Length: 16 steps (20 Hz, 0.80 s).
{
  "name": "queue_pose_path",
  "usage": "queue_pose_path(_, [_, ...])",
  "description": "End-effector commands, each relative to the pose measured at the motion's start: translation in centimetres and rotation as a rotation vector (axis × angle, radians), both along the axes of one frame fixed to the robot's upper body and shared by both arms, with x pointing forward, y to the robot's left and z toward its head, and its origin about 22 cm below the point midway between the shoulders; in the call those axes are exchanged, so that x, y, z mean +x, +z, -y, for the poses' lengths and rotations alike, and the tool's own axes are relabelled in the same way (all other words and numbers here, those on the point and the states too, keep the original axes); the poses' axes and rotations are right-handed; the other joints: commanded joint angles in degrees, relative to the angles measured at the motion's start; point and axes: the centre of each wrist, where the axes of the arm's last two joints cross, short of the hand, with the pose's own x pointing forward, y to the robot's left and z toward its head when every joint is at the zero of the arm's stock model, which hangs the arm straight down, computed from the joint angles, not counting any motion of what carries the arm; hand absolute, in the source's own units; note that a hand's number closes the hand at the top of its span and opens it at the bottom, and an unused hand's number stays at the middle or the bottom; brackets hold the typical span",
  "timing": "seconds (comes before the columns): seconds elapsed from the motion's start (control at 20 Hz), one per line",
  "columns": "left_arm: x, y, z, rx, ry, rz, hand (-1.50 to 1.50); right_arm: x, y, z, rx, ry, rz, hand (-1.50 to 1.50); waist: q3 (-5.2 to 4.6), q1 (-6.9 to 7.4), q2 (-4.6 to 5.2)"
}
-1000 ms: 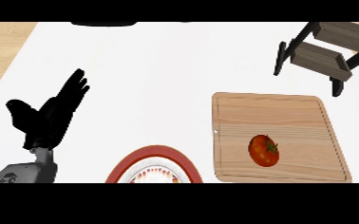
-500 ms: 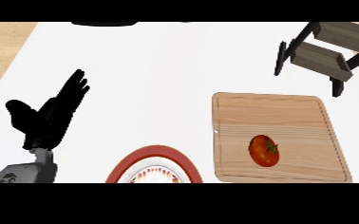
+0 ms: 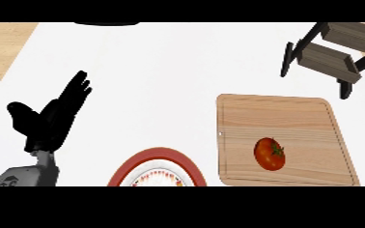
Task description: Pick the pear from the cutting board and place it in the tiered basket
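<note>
fruit waits on the board, no hand on it yet

the white tabletop (image 3: 178,67) fills the view. at the right lies the wooden cutting board (image 3: 285,121), and beyond its far corner, at the upper right, stands the dark tiered basket (image 3: 328,58), apart from the board. a red-rimmed plate (image 3: 158,158) shows at the lower edge, between the board and the left hand (image 3: 50,121). that hand rests at the view's left, fingers straight and spread, holding nothing, well apart from the board. the right hand is not in view.

the task names a pear, but the fruit (image 3: 269,153) on the board is red and round with a green stalk, more like a tomato. it lies toward the board's near middle part, touching nothing else.

it is likely light, smooth-skinned and a little slippery, soft enough to bruise. the best hold is probably around its widest part, fingers on opposite sides, coming from above, since the round shape could roll away from a push.
</note>
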Motion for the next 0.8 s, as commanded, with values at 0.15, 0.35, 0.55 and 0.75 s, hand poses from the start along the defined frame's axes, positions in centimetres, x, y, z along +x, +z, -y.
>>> queue_pose_path(0.15, [0.8, 1.6, 0.6, 0.012, -0.017, 0.007, 0.0, -4.5, 1.0, 4.9, 0.093, -0.151, 0.056, -1.5, 0.07, 0.26, 0.12])
queue_pose_path(0.35, [0.7, 0.2, -0.7, 0.0, -0.009, 0.0, 0.0, -9.5, 1.6, 9.0, 0.104, -0.201, 0.077, -1.5, 0.15, 0.01, 0.56])
queue_pose_path(0.55, [0.3, 0.4, 0.4, -0.017, 0.009, 0.014, 0.0, -13.4, 1.6, 11.7, 0.106, -0.223, 0.083, -1.5, 0.29, -0.25, 0.29])
queue_pose_path(0.75, [0.7, -0.2, 0.9, -0.004, 0.017, 0.011, 0.0, -15.4, 1.1, 13.1, 0.085, -0.24, 0.111, -1.5, 0.37, -0.7, 0.57])
